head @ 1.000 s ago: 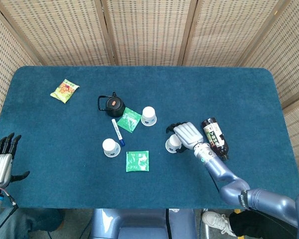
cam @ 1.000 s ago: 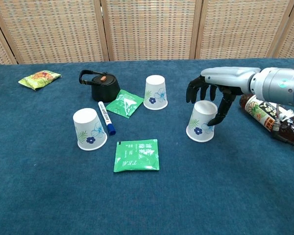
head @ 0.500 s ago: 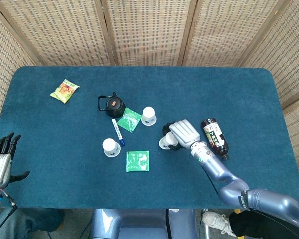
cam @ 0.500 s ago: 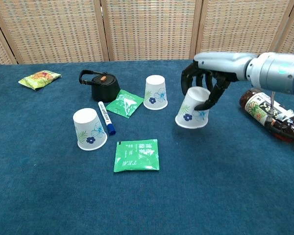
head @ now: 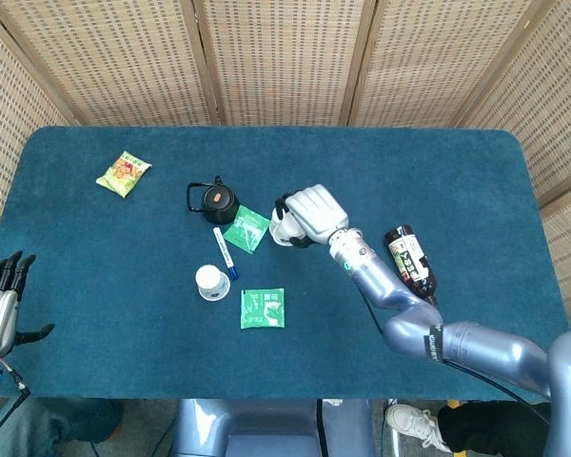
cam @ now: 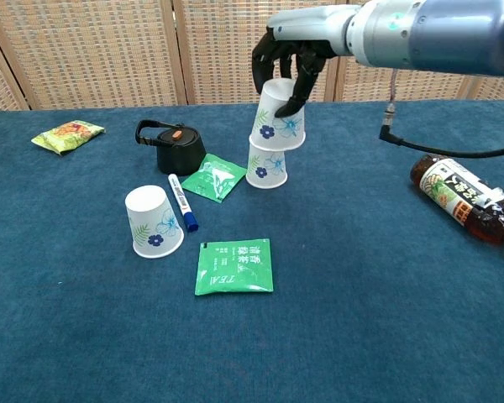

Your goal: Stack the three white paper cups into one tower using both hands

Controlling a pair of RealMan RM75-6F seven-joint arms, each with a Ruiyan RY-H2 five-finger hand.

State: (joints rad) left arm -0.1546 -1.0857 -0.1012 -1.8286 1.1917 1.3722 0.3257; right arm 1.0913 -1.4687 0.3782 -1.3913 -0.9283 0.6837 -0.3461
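Note:
My right hand [cam: 292,52] [head: 312,211] grips an upside-down white paper cup [cam: 280,117] from above. That cup hangs directly over a second upside-down cup [cam: 266,168] on the table, overlapping its top; the head view hides most of both under the hand. A third upside-down cup [cam: 154,222] [head: 210,282] stands alone at the front left. My left hand [head: 2,305] hovers over the table near its left edge, fingers apart and holding nothing.
Black kettle, blue marker [cam: 181,202] and a green packet [cam: 212,179] lie beside the cups. A green tea packet [cam: 234,266] is in front. A snack bag [cam: 66,134] lies far left, a dark bottle [cam: 469,201] on its side right.
My right hand lifted its cup off the table and carried it left and back, from beside the bottle to just above the middle cup. The left hand barely moved.

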